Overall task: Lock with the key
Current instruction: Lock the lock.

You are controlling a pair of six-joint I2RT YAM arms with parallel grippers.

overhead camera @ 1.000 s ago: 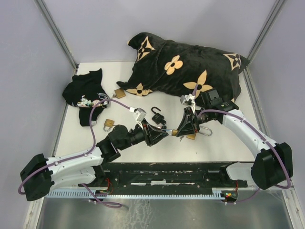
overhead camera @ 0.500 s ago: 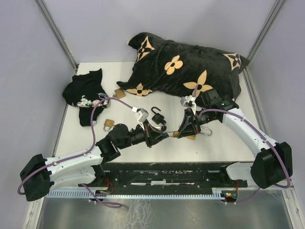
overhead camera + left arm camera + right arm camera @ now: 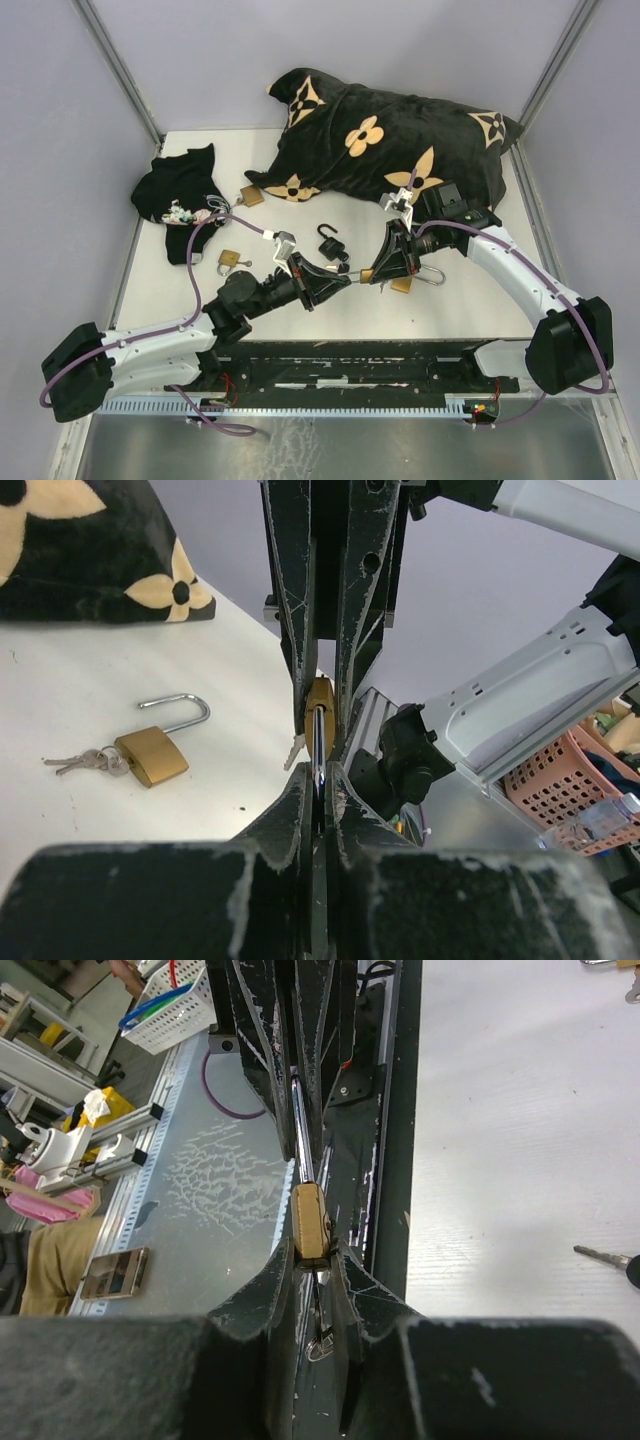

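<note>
A brass padlock (image 3: 368,275) is held above the table between both grippers. My right gripper (image 3: 378,270) is shut on its brass body, which shows edge-on in the right wrist view (image 3: 308,1220). My left gripper (image 3: 342,282) is shut on its silver shackle (image 3: 318,765), with the brass body (image 3: 320,720) just beyond it. A key (image 3: 293,750) sticks out beside the body, and a key ring (image 3: 320,1345) hangs between the right fingers (image 3: 365,1280). Whether the shackle is pushed home is hidden.
An open brass padlock with keys (image 3: 405,284) lies under the right gripper, also in the left wrist view (image 3: 150,755). A black padlock (image 3: 328,240), two more brass padlocks (image 3: 229,262) (image 3: 250,195), a black cloth (image 3: 175,200) and a black flowered pillow (image 3: 390,150) lie around.
Both arms have shifted slightly: the left wrist has drawn back to the left and the right wrist has tilted away. The padlock stays held between the two grippers.
</note>
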